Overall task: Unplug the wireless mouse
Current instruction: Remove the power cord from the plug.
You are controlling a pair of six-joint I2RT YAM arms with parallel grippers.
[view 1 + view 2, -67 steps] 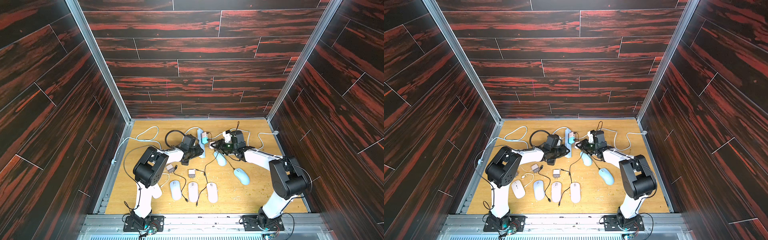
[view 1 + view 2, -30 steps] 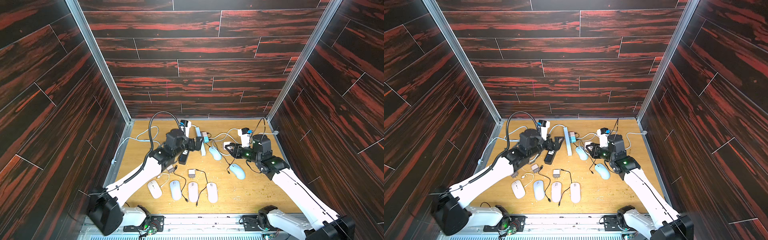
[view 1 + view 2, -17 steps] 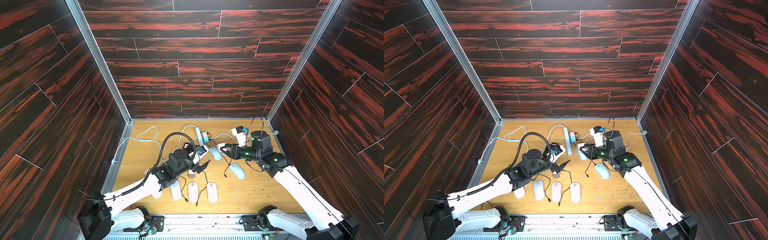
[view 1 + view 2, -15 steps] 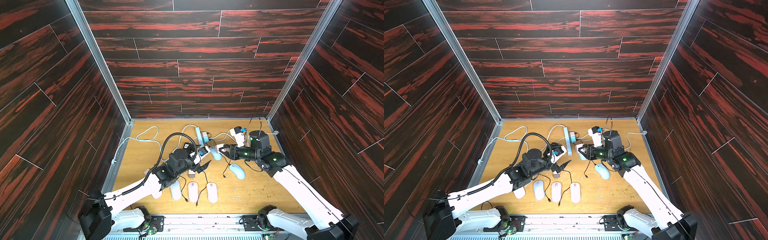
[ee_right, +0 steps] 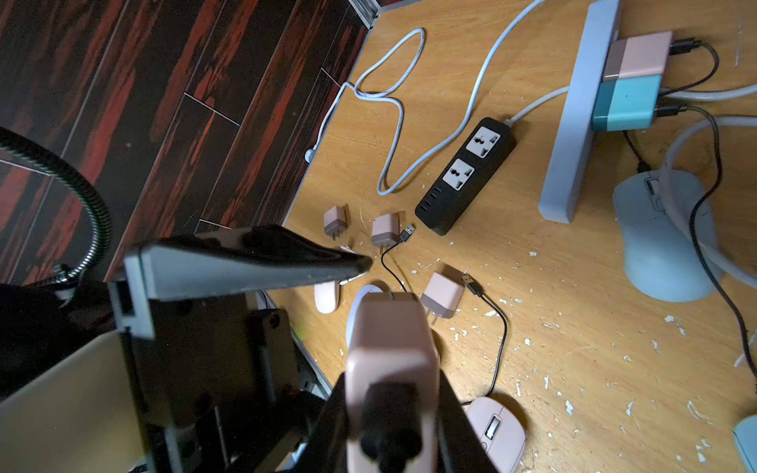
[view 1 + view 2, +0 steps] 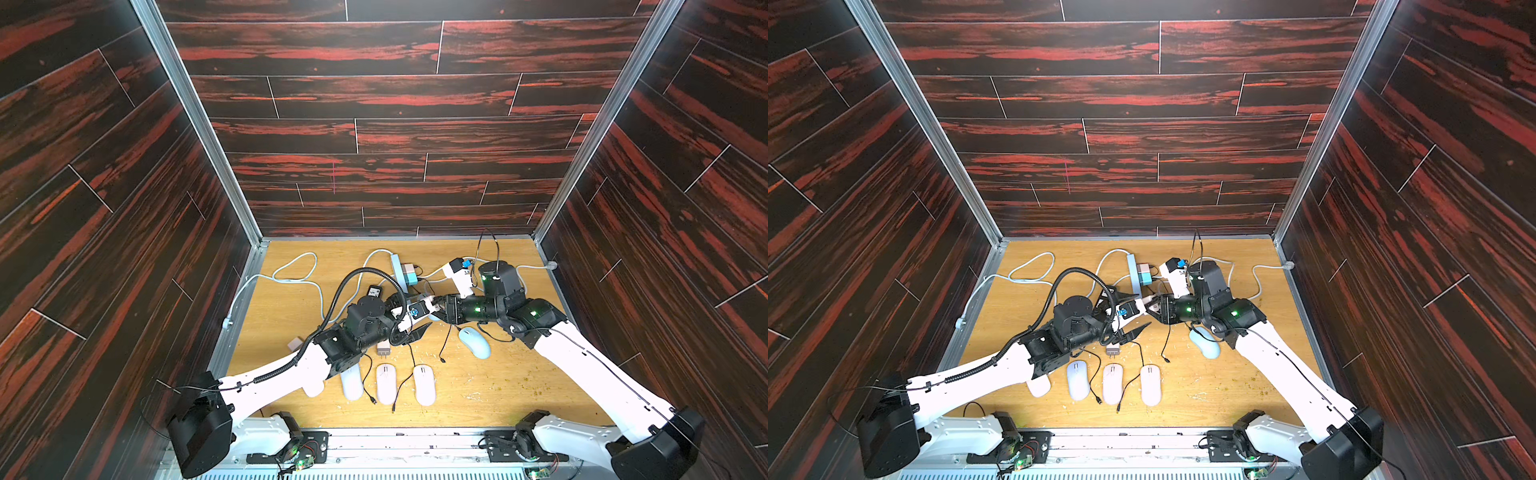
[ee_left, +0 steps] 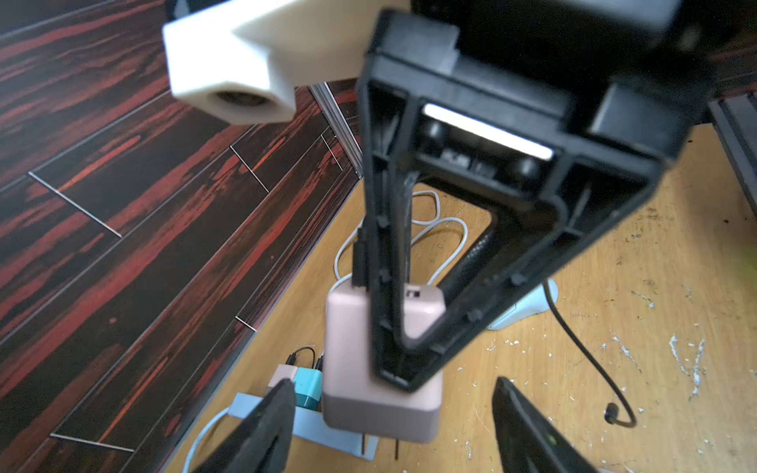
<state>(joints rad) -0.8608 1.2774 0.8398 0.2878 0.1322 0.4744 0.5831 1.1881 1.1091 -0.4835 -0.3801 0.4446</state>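
Observation:
My right gripper [image 5: 391, 413] is shut on a pink charger block [image 5: 389, 340] and holds it above the table, with a black plug in the block's back face. My left gripper [image 7: 393, 383] is open, its fingers [image 7: 266, 426] on either side of that block [image 7: 381, 393] without touching it. In both top views the two grippers meet at mid-table [image 6: 428, 311] [image 6: 1144, 311]. A pale blue wireless mouse [image 5: 655, 237] lies by the blue power strip, and a black cable reaches its nose. A black cable [image 7: 590, 360] hangs down beside the grippers with a free end.
The pale blue power strip [image 6: 397, 268] at the back carries a pink and a teal charger [image 6: 410, 275]. A black power strip [image 5: 467, 176] lies left of it. Another blue mouse [image 6: 473, 341], four mice in a front row [image 6: 386, 378], loose pink chargers [image 6: 383, 348] and white cables lie around.
My left arm came forward from the back to mid-table and brought its jaws around the charger, and they have widened. My right gripper carried the charger leftwards to meet it.

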